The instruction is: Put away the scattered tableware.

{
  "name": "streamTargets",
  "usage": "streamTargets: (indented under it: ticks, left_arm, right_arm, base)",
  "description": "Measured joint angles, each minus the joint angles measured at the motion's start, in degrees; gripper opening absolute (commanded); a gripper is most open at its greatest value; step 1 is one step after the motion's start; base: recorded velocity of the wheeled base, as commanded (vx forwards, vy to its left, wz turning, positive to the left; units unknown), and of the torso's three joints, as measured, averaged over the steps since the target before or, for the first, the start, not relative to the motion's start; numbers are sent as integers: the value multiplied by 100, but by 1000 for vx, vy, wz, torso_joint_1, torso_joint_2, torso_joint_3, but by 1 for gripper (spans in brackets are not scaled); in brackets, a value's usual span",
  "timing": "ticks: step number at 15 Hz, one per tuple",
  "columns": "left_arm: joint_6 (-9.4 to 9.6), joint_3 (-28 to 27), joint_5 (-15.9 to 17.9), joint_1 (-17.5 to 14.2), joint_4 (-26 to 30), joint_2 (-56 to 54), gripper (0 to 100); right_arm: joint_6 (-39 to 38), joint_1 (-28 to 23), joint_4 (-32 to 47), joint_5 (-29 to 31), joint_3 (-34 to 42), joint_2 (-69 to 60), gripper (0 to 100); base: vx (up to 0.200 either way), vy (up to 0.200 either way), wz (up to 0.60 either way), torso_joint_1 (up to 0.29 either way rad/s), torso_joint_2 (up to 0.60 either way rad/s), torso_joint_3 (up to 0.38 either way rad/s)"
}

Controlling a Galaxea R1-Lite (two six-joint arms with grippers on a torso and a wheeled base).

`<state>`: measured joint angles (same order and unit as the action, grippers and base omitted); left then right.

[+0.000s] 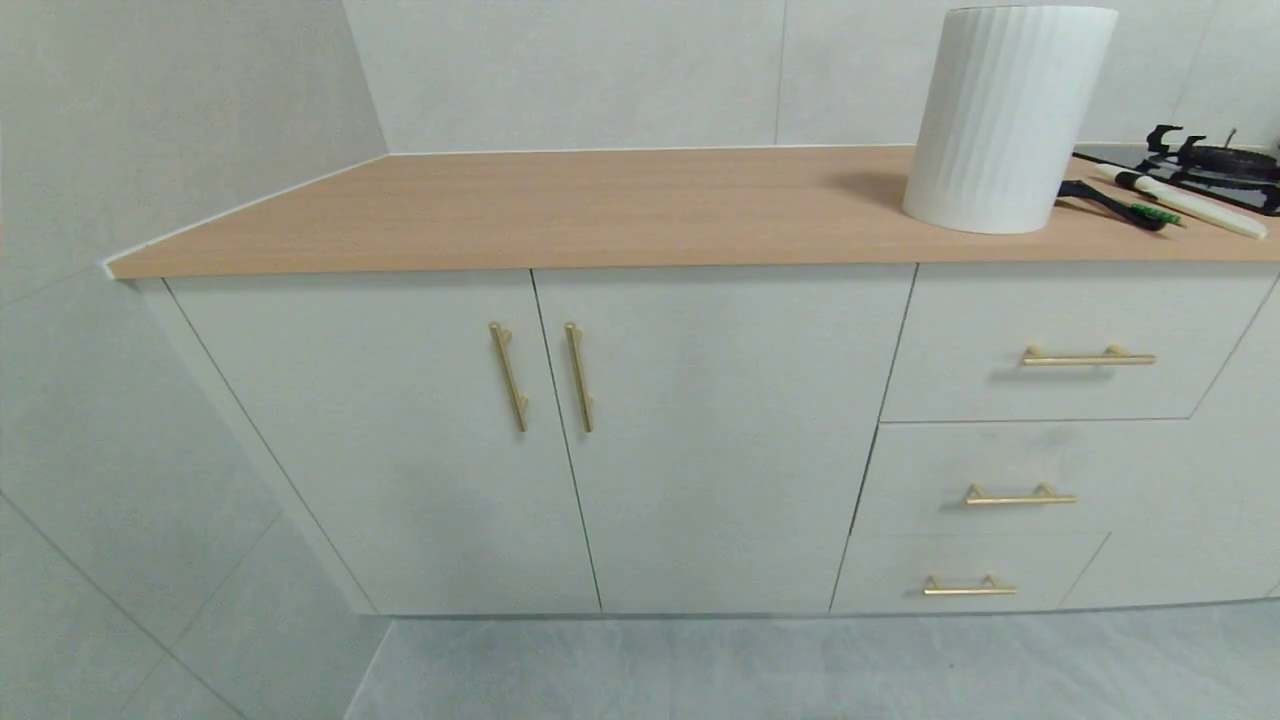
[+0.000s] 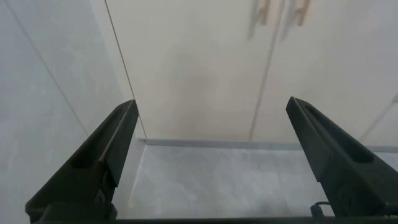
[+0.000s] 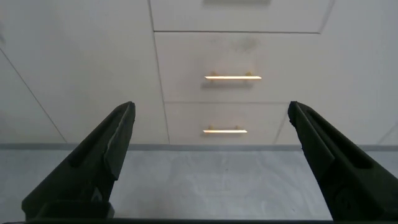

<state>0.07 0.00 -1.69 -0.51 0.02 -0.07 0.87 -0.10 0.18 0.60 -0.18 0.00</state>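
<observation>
A white ribbed cylindrical holder [image 1: 1008, 115] stands on the wooden countertop [image 1: 560, 205] at the right. Just right of it lie the loose utensils: a black spatula-like tool with a green handle [image 1: 1115, 206] and a cream-handled utensil [image 1: 1185, 200]. My left gripper [image 2: 211, 112] hangs low in front of the cabinet doors, open and holding nothing. Facing the lower drawers, my right gripper [image 3: 211, 115] is also low near the floor, open and holding nothing.
Below the counter are two cabinet doors with gold handles [image 1: 509, 375] and three drawers with gold handles [image 1: 1088, 357] at the right. A black stove burner [image 1: 1215, 160] sits at the far right of the counter. A tiled wall closes the left side; grey floor lies below.
</observation>
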Motion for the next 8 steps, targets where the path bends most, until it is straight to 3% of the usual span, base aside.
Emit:
streamTargets:
  ticks: [3, 8]
  left_arm:
    - [0, -2, 2, 10, -2, 0, 100]
    - [-12, 0, -2, -1, -2, 0, 100]
  right_arm:
    - [-2, 0, 0, 0, 0, -2, 100]
    - [-9, 0, 0, 2, 0, 0, 100]
  base:
    - [-200, -200, 0, 2, 2, 7]
    - [0, 0, 0, 0, 0, 0]
